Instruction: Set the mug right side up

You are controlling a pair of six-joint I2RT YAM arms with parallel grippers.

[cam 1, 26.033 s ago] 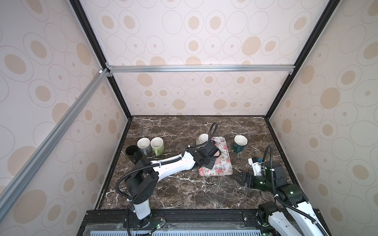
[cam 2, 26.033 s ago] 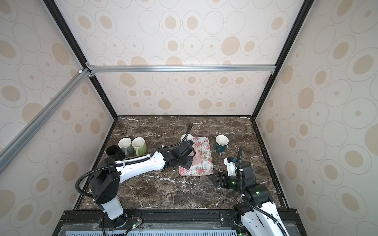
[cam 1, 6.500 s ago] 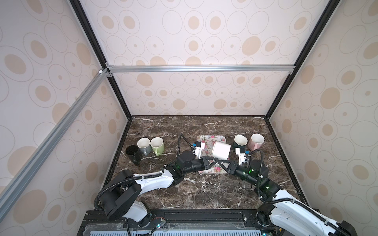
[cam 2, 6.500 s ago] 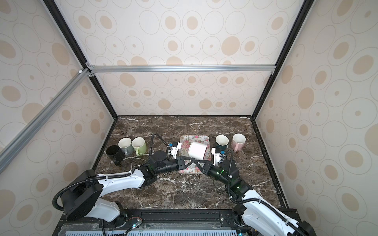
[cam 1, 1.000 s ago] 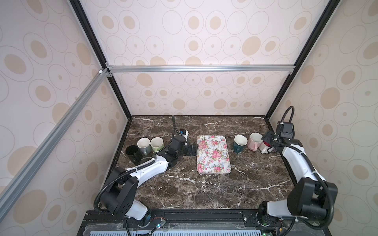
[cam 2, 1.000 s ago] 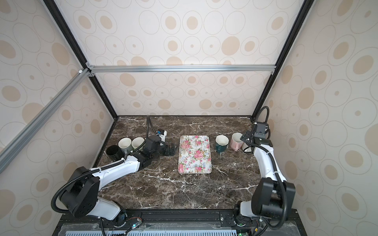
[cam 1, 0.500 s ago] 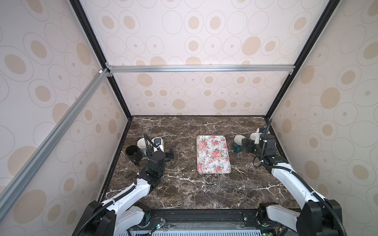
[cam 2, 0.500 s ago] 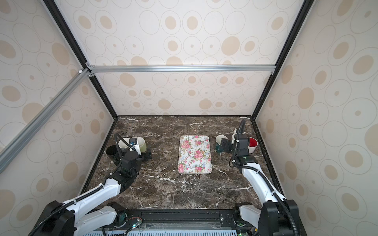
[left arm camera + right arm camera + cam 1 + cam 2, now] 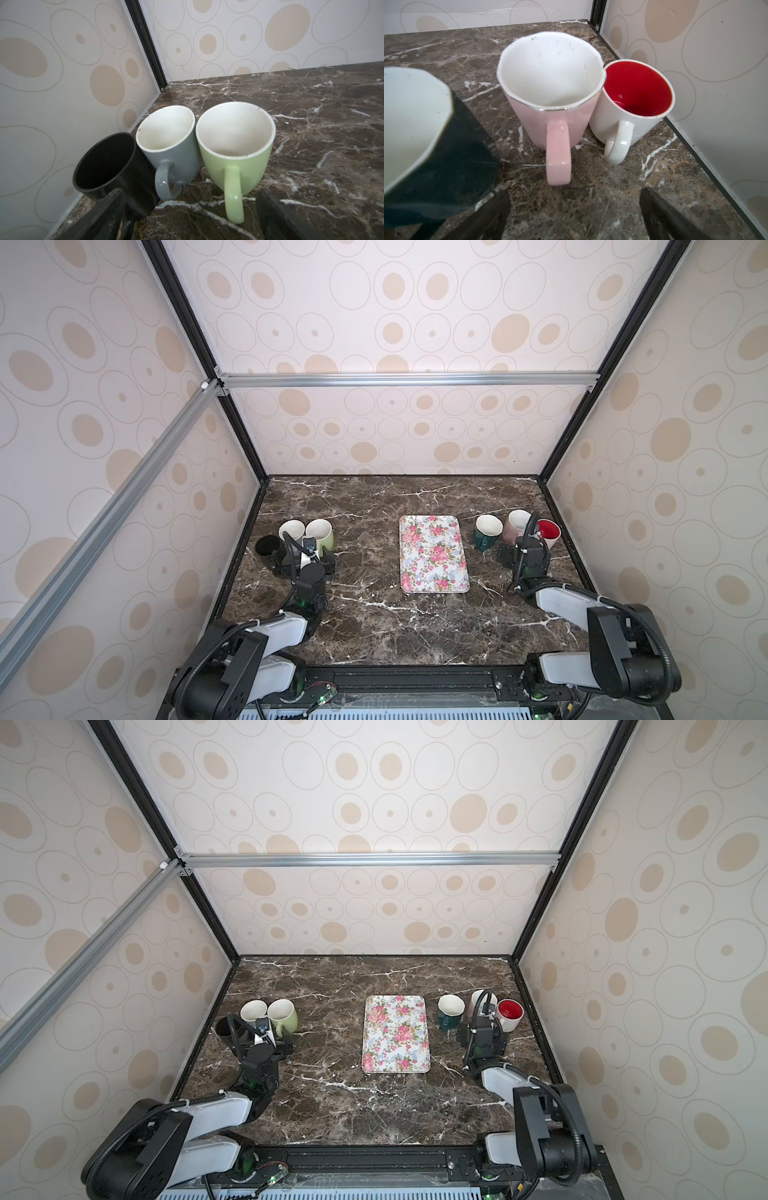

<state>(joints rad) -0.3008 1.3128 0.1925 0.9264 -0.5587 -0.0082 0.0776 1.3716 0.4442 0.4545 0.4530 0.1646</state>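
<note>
A white mug with a red inside [image 9: 637, 91] stands upright, mouth up, at the far right by the wall, touching a pink mug [image 9: 550, 83]; it shows in both top views [image 9: 547, 531] [image 9: 510, 1013]. My right gripper [image 9: 574, 212] is open and empty just in front of these two mugs' handles, seen from above [image 9: 524, 556]. My left gripper [image 9: 191, 212] is open and empty too, close before the handles of a grey mug [image 9: 166, 128] and a green mug [image 9: 234, 133]; from above it sits at the left [image 9: 306, 562].
A black mug [image 9: 104, 160] stands by the left wall. A dark teal mug [image 9: 415, 114] stands beside the pink one. A floral tray [image 9: 432, 553] lies in the middle with nothing on it. All mugs stand mouth up. Walls close in both sides.
The right gripper has opened, let go of the red-lined mug and drawn back toward the front. The left arm has pulled back from the middle to the left mugs.
</note>
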